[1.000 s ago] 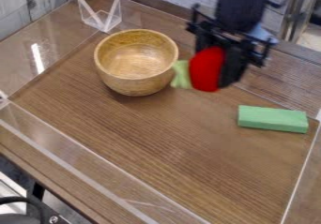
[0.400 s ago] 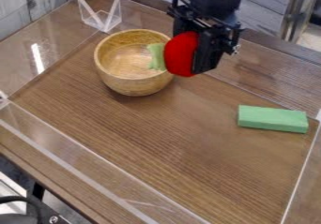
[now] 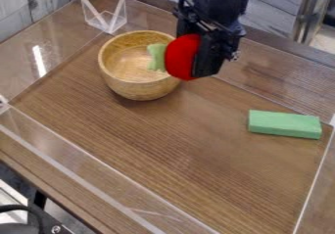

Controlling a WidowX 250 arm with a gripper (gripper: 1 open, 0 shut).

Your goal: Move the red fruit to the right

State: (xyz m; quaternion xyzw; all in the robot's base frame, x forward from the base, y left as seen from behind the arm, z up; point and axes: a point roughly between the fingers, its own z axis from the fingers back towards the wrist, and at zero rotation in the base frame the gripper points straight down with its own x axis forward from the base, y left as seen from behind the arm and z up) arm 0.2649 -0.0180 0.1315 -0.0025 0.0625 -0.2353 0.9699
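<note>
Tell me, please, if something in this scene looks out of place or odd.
Nothing is spilled or damaged. The red fruit hangs in the gripper, with its green leafy end over the rim of the wooden bowl, which is the left side of the picture. The green block lies flat.

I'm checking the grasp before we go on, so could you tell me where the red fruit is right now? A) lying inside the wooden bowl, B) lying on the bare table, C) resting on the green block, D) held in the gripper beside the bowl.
D: the red fruit hangs clamped in the gripper at the wooden bowl's right rim, far from the green block.
</note>
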